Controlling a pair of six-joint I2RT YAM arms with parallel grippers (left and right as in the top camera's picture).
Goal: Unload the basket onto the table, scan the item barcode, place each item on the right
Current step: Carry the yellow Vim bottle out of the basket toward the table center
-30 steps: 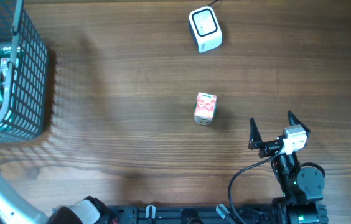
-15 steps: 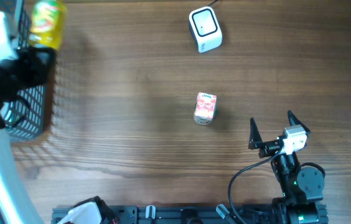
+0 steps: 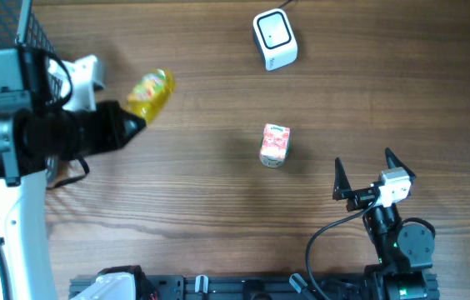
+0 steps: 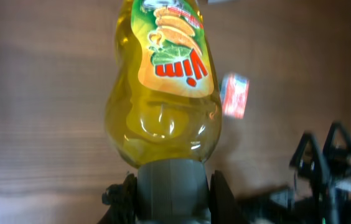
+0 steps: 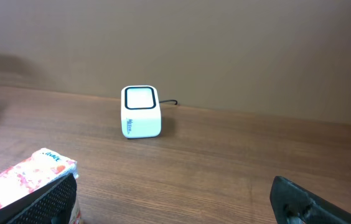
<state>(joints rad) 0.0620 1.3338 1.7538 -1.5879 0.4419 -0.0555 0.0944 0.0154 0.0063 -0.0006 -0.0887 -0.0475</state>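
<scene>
At ten o'clock over the table (image 3: pixel 218 217), the left fingers (image 3: pixel 125 123) clench the cap end of the yellow soap bottle (image 3: pixel 150 92), well apart from the scanner (image 3: pixel 275 38) at twelve. The pickup looks done, the scan itself not yet. The right fingers (image 3: pixel 340 178) at five stand spread and empty.

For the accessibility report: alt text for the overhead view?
The left gripper holds a yellow plastic dish-soap bottle over the brown wooden table. A small pink carton lies mid-table, a white boxy scanner beyond it; the right gripper is open.
</scene>
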